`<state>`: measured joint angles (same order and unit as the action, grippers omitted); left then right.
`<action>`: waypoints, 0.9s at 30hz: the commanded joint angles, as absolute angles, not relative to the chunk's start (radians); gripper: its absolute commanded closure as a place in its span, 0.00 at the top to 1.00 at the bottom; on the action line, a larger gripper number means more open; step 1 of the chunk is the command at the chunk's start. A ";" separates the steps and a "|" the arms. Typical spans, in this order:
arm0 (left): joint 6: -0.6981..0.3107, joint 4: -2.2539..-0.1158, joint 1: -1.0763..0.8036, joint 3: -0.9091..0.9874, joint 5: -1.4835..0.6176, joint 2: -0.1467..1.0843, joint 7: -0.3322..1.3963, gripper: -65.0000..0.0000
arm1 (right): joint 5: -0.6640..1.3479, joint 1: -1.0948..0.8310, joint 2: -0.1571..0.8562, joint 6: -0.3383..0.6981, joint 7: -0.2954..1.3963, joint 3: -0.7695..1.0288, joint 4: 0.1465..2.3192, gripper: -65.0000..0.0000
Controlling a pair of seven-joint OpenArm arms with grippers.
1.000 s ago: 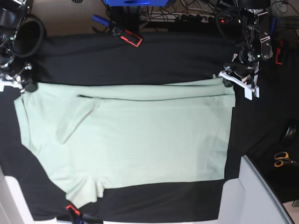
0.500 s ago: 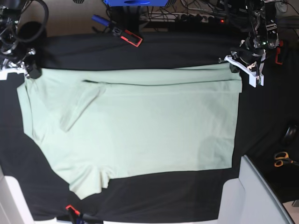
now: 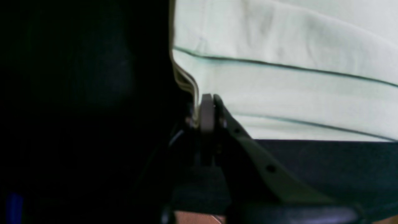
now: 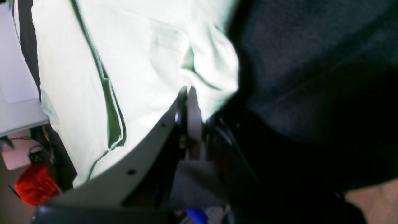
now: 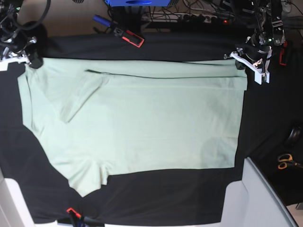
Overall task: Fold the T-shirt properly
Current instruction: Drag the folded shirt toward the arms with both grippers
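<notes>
The T-shirt (image 5: 137, 123) lay partly on the black counter (image 5: 156, 47) with its far edge held raised, and the left end effector (image 5: 242, 65) and the right end effector (image 5: 29, 60) were each closed tightly on one of its far corners.

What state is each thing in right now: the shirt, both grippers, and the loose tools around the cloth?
T-shirt: near part lying on the black cloth, far edge folded over and held raised, both far corners pinched.
Left gripper: shut on the T-shirt's corner.
Right gripper: shut on the T-shirt's other far corner.
Black cloth: lying flat under the shirt.
Scissors: lying closed near the edge, untouched.
Red-and-black tool: lying idle beyond the shirt.
</notes>
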<state>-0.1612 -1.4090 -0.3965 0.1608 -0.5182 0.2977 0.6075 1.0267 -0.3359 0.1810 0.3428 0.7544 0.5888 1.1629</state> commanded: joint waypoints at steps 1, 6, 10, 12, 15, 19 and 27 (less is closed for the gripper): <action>-0.147 -1.417 -0.400 0.168 -0.507 0.321 0.608 0.00 | 1.040 -0.343 0.189 0.348 0.742 0.596 1.185 0.00; -0.147 -1.415 -0.397 0.170 -0.507 0.328 0.608 0.00 | 1.040 -0.352 0.179 0.348 0.742 0.596 1.191 0.00; -0.147 -1.415 -0.397 0.168 -0.507 0.328 0.608 0.00 | 1.040 -0.354 0.179 0.348 0.742 0.596 1.191 0.00; -0.145 -1.415 -0.397 0.165 -0.507 0.328 0.608 0.00 | 1.040 -0.357 0.179 0.348 0.742 0.596 1.191 0.00; -0.145 -1.415 -0.398 0.168 -0.507 0.328 0.610 0.00 | 1.040 -0.358 0.177 0.348 0.742 0.596 1.188 0.00; -0.145 -1.415 -0.400 0.168 -0.507 0.328 0.615 0.01 | 1.040 -0.360 0.173 0.348 0.743 0.596 1.182 0.07; -0.142 -1.423 -0.398 0.177 -0.507 0.343 0.690 0.67 | 1.041 -0.372 0.140 0.346 0.791 0.599 1.198 0.56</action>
